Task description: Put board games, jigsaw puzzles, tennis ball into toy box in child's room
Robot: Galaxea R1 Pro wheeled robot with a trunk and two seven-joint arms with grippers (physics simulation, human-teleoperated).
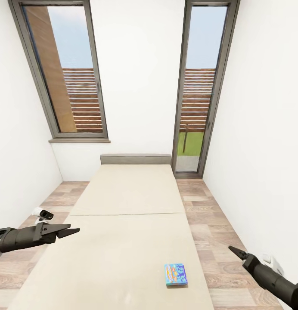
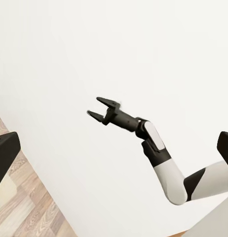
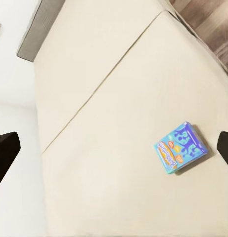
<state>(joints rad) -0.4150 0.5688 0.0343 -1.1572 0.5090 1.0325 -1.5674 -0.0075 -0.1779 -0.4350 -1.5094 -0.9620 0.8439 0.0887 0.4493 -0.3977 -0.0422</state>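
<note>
Board game [image 1: 175,274] flat on bed [image 1: 123,202] — left end effector [image 1: 73,232] and right end effector [image 2: 96,109] both apart, empty, flanking bed.

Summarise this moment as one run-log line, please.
stage: at bed | board game: flat on bed, ungrasped | left gripper: open, empty | right gripper: empty, near game

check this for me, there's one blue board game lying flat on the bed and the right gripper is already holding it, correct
Not quite. The blue board game does lie flat on the bed, but the right gripper is not holding it. The head view shows that gripper off the bed's side, apart from the box; in the right wrist view the box lies untouched on the cover.
</note>
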